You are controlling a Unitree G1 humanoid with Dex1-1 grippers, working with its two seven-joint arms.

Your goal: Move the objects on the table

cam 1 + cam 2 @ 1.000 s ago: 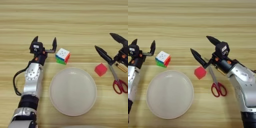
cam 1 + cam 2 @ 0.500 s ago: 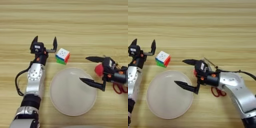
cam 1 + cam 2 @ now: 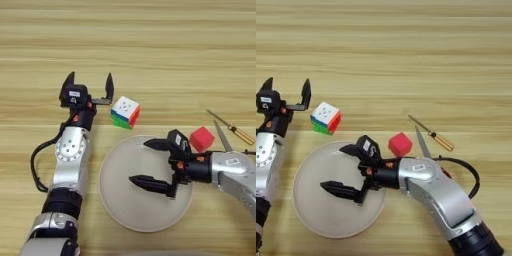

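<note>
Right gripper (image 3: 348, 168) splayed empty over plate (image 3: 311, 220), left gripper (image 3: 89, 85) spread beside puzzle cube (image 3: 125, 112); risk of overshooting red cube (image 3: 400, 144) or snagging scissors (image 3: 423, 142).

Puzzle cube (image 3: 125, 111): white top w/ green, red, orange sides. Cube (image 3: 201, 138): plain red. Plate (image 3: 120, 210): off-white. Table (image 3: 150, 50): light wood, horiz. streaks. Screwdriver (image 3: 431, 133) handle: amber.

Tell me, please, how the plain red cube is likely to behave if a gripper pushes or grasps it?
The red cube rests flat on the table, so it would probably slide rather than roll. Its flat sides should suit two fingers. Being small, it is likely light and might skid or twist if nudged off-centre.
</note>
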